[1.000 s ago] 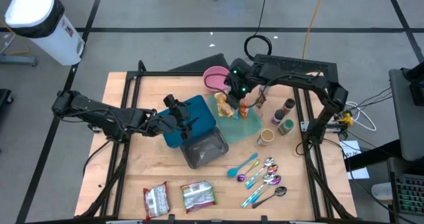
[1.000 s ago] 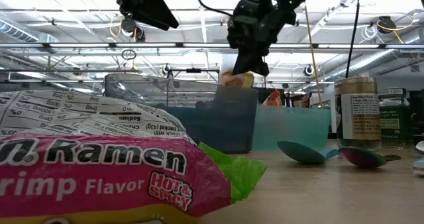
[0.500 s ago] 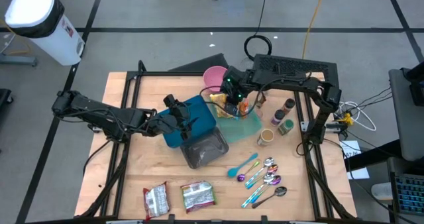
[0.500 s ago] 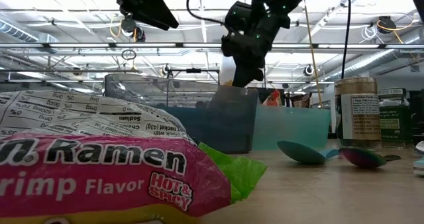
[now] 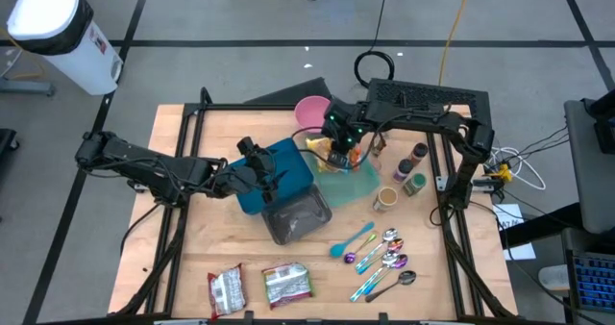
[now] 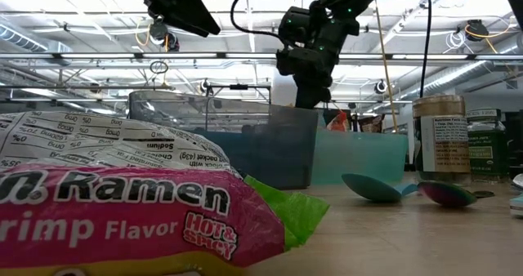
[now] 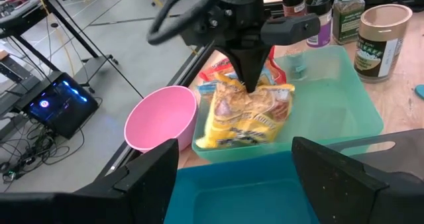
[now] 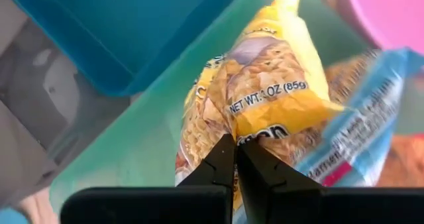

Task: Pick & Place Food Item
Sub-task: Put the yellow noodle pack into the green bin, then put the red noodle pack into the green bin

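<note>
**Ramen Pack Held in the Green Bin**

Counter point(image 5: 192, 258) carrying a blue bin point(image 5: 279, 171) at centre and a green bin point(image 5: 356, 179) to its right. Left gripper point(image 5: 266, 178), fingers apart, hovers over the blue bin. Right gripper point(image 7: 252, 85), clamped on the yellow ramen pack point(image 7: 242, 114), holds it inside the green bin.

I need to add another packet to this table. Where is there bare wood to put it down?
Free: the front strip between the ramen packets and the spoons, and the left side, though the left arm crosses it. Crowded: the middle, around the blue bin, grey container and teal tray.
</note>
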You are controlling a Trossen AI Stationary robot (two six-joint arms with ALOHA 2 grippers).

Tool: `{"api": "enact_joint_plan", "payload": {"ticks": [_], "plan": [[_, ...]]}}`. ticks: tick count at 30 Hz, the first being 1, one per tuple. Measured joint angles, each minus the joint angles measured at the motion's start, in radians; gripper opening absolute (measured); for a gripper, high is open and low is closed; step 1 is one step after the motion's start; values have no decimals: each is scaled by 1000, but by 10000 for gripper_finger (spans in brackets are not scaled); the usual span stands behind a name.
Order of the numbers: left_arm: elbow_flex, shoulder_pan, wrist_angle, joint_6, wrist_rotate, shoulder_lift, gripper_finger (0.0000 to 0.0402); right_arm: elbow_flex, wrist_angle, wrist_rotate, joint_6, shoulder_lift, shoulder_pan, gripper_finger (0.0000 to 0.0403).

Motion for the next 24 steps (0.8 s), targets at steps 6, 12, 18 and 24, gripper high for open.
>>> {"api": "enact_joint_plan", "payload": {"ticks": [6, 12, 18, 24], "plan": [[0, 4, 3, 12, 0, 0, 296, 0, 7, 2, 6, 0, 0, 0], [0, 24, 3, 8, 0, 0, 296, 0, 133, 80, -13, 0, 1, 1], [0, 33, 3, 8, 0, 0, 296, 0, 212, 83, -65, 0, 0, 42], [0, 32, 3, 13, 1, 0, 296, 0, 216, 83, -81, 0, 0, 141]]}}
